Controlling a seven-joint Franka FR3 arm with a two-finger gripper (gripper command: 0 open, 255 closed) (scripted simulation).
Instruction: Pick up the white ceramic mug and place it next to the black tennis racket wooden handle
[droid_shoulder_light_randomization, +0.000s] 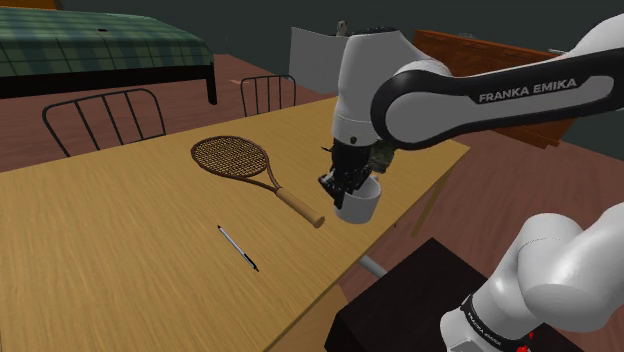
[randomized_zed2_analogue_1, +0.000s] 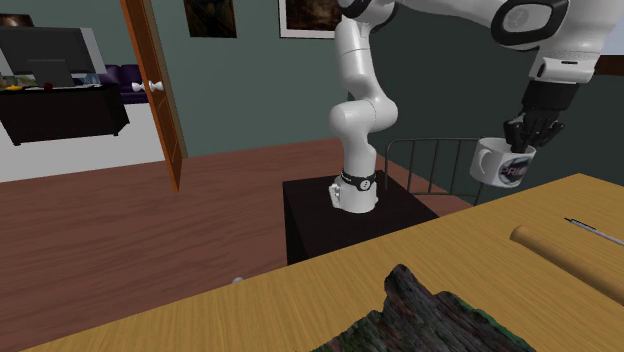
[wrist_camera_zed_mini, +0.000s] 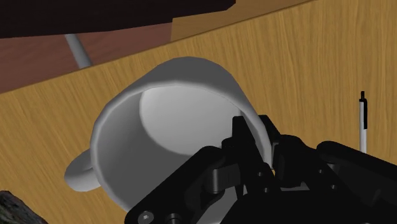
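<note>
- The white mug (droid_shoulder_light_randomization: 360, 204) is plain and smooth, with a round open mouth, a pale grey inside and one loop handle (the wrist view shows the loop on the side away from the grasp).
- In the second exterior view its side carries a dark printed patch with pale lettering too small to read.
- The black fingers (wrist_camera_zed_mini: 242, 136) are closed narrowly on the mug's wall at the rim, one inside the cup and one outside.
- The mug hangs from them slightly tilted. In the second exterior view it is clear of the worktop (droid_shoulder_light_randomization: 120, 250), seen against a chair back and the dark green wall.
- In the shoulder view it is over the worktop's edge nearest the stand (droid_shoulder_light_randomization: 420, 290), just beside the butt end of the racket's wooden handle (droid_shoulder_light_randomization: 300, 207).
- The tennis racket (droid_shoulder_light_randomization: 228, 157) lies flat near the middle of the worktop, its brown head towards the far edge and its handle pointing at the mug.
- A slim pen (droid_shoulder_light_randomization: 238, 247) lies on the wood on the near side of the racket, apart from it.
- A dark, rough lump (randomized_zed2_analogue_1: 425, 310) sits at the worktop's edge closest to the second exterior camera.
</note>
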